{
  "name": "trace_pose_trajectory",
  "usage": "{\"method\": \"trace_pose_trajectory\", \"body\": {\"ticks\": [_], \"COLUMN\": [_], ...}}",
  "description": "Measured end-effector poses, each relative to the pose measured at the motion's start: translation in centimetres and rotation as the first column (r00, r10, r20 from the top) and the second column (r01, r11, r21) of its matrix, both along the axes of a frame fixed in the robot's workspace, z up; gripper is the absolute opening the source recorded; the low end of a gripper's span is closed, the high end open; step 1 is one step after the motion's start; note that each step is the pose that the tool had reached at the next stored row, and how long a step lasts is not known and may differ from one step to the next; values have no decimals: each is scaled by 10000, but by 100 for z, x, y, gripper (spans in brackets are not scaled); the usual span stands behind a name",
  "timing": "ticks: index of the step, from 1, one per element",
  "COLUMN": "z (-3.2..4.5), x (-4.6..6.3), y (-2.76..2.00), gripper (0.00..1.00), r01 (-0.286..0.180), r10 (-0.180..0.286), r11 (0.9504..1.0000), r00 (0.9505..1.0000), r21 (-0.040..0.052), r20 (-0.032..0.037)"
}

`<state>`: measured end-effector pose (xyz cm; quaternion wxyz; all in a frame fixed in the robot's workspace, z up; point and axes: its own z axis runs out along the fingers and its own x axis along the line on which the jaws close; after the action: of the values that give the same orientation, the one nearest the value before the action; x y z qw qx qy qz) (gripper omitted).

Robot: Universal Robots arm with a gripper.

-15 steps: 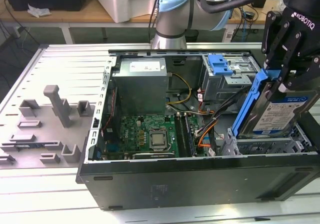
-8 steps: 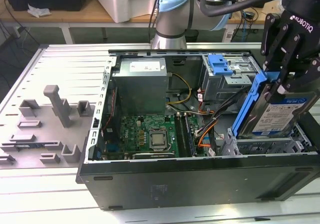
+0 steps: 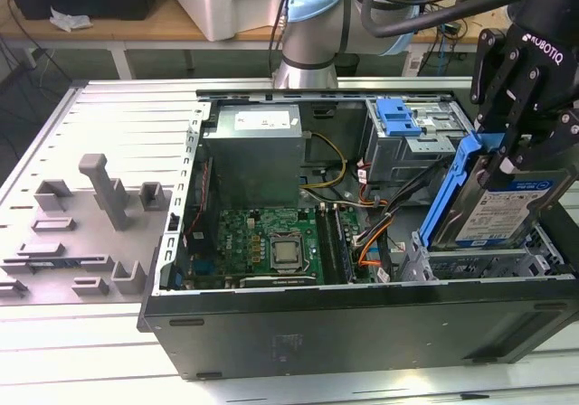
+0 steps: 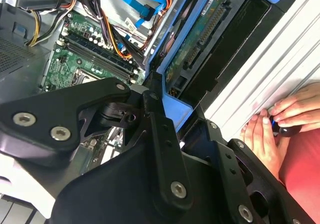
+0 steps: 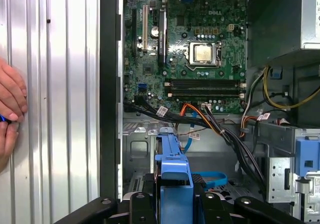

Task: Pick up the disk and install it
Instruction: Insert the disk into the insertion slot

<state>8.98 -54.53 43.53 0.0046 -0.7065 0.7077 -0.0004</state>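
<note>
My gripper [image 3: 508,152] is shut on the disk [image 3: 511,208], a silver drive with a blue-and-white label in a blue carrier frame. In the exterior view the disk hangs tilted, its lower edge at the metal drive bay [image 3: 470,265] in the near corner of the open computer case on the exterior view's right. In the second wrist view the black fingers [image 4: 160,134] clamp the blue frame [image 4: 172,101], and the disk's circuit-board side [image 4: 200,39] faces the camera. In the first wrist view the blue frame [image 5: 172,171] sits between the fingers [image 5: 137,204].
Inside the case are a grey power-supply box [image 3: 251,152], the green motherboard [image 3: 271,242], bundled cables [image 5: 210,121] and a light-blue clip [image 3: 398,116] on the upper bay. A grey fixture tray [image 3: 81,224] lies at the exterior view's left. A person's hands [image 4: 280,119] rest on the ribbed table beside the case.
</note>
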Motion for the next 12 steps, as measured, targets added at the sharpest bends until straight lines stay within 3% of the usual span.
{"method": "trace_pose_trajectory", "body": {"ticks": [12], "z": [-54], "x": [0], "y": [-5], "gripper": [36], "r01": [0], "r10": [0], "r11": [10000], "r00": [10000], "r21": [-1], "r20": [0]}}
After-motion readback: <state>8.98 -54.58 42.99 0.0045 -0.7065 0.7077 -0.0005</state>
